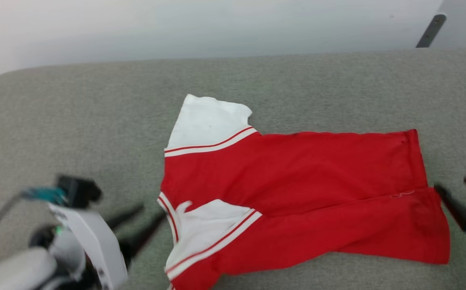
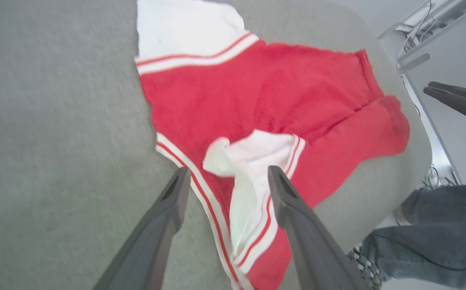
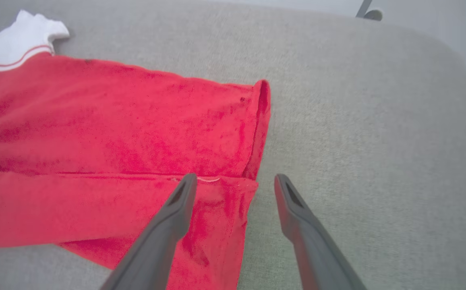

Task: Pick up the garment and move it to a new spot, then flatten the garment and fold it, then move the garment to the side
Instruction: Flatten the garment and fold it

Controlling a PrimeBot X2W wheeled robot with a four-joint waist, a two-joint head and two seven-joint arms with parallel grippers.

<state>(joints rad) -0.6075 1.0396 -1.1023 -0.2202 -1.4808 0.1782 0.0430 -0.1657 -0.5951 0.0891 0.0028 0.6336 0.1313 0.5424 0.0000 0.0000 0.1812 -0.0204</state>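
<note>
Two open grippers flank the garment (image 1: 293, 177), a red jersey with white sleeves lying on a grey fabric surface (image 1: 75, 121). We see the left gripper (image 1: 153, 211) at the shirt's collar end, fingers spread and holding nothing, its tips just beside the striped trim. In the left wrist view that same gripper (image 2: 228, 171) frames the crumpled white sleeve and the striped edge of the garment (image 2: 257, 92). Its fingers are above the cloth, not touching it.

The right gripper (image 1: 451, 183) stands at the opposite end, also spread and empty, its nearer finger close to the hem corner. In its own wrist view, the right gripper (image 3: 235, 177) has one finger in front of the hem corner of the garment (image 3: 116, 133) and the other over bare grey surface.

The shirt's long axis runs across the head view, sleeves and collar toward the robot's left and hem toward its right. The near side is folded over the body, with one white sleeve on top, and the other sleeve points away from the robot.

Beyond the surface's edge, a person's legs in jeans (image 2: 438, 237) show in the left wrist view. A dark bar (image 1: 430, 30) stands past the far right corner. We see nothing lying between either gripper and the cloth.
</note>
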